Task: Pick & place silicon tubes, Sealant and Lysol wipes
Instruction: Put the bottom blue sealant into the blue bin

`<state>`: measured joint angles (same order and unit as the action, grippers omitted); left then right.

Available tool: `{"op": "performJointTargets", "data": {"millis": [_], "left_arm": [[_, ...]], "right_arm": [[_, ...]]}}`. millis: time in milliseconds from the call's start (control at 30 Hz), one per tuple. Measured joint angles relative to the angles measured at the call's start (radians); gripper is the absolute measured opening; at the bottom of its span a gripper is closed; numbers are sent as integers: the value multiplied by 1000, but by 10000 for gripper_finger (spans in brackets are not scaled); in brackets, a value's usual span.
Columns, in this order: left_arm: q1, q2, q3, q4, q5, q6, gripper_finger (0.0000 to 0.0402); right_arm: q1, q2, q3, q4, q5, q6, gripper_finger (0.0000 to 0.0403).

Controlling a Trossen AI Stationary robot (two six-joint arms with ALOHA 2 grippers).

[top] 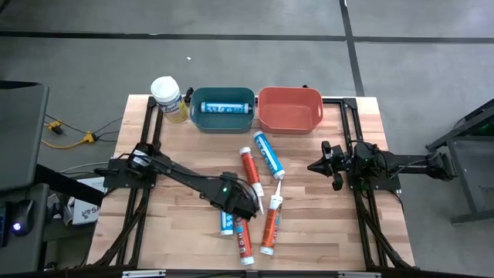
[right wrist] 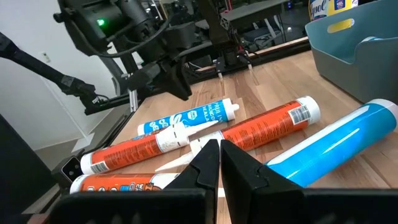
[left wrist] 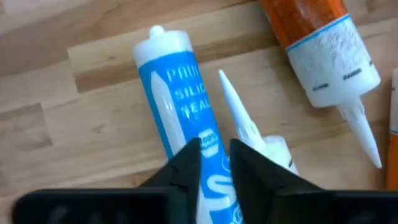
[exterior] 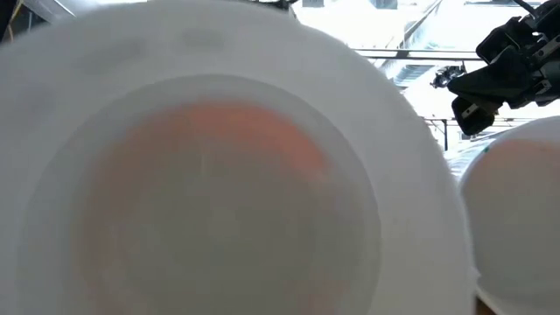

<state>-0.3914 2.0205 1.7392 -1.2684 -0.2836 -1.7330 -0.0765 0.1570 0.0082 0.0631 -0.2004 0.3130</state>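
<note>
Several sealant tubes lie on their sides on the wooden table: a blue one (top: 228, 222), three orange ones (top: 248, 171) (top: 244, 241) (top: 271, 224), and another blue one (top: 268, 156). My left gripper (top: 247, 205) hovers over the first blue tube (left wrist: 168, 81), its fingers nearly together, clear of it in the right wrist view (right wrist: 171, 81). My right gripper (top: 315, 165) is shut and empty at the table's right (right wrist: 219, 155). The Lysol wipes (top: 166, 94) stand upright at the far left.
A teal bin (top: 222, 122) holding a blue tube and a red bin (top: 289, 123) stand at the far edge. In the low view, white round tube ends (exterior: 210, 175) fill the picture close to the camera. A dark arm (exterior: 503, 57) shows at its upper right.
</note>
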Motion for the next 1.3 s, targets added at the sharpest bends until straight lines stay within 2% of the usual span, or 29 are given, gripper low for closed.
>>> {"op": "performJointTargets", "data": {"millis": [233, 400, 633, 1067, 1300], "left_arm": [[-31, 0, 0, 7, -12, -103, 208], [-40, 0, 0, 2, 2, -189, 256], [-41, 0, 0, 1, 4, -235, 266], [-40, 0, 0, -61, 13, -239, 266], [-5, 25, 2, -58, 39, -210, 266]], "right_arm": [[0, 0, 0, 0, 0, 0, 12], [0, 0, 0, 0, 0, 0, 12], [0, 0, 0, 0, 0, 0, 12], [0, 0, 0, 0, 0, 0, 12], [0, 0, 0, 1, 0, 0, 12]]}}
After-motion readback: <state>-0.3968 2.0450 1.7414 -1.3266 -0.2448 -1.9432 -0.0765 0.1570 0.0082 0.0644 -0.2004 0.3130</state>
